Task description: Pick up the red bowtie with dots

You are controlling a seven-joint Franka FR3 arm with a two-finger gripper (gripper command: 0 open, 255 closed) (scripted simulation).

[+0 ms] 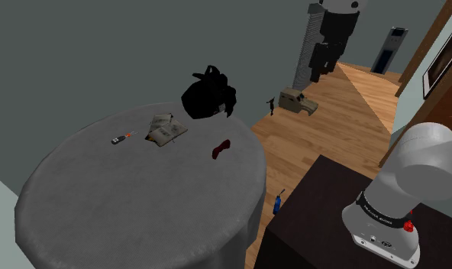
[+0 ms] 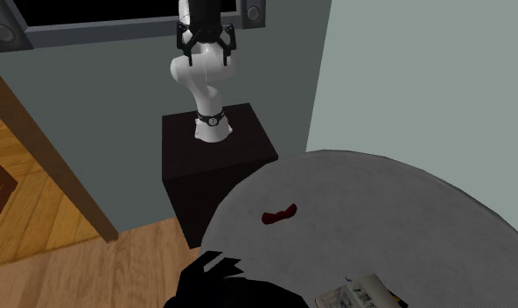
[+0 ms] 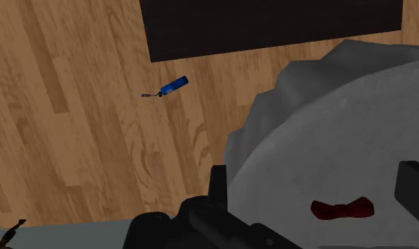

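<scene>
The dark red bowtie (image 1: 221,147) lies flat on the round grey-clothed table (image 1: 102,206), near the edge that faces the stand. From the second exterior view the bowtie (image 2: 279,214) sits on the cloth. My gripper (image 1: 318,74) hangs high in the air, well above and to the right of the table in the shoulder view. In the wrist view the gripper (image 3: 314,187) is open, its fingers (image 3: 217,185) standing wide apart, and the bowtie (image 3: 342,209) shows far below between them. Nothing is held.
A black bag (image 1: 209,95) sits at the table's far edge, with a folded pale bundle (image 1: 166,130) and a small tool (image 1: 121,139) beside it. On the wood floor lie a blue tool (image 3: 173,86) and a tan toy truck (image 1: 299,102). The dark stand (image 2: 218,157) stands beside the table.
</scene>
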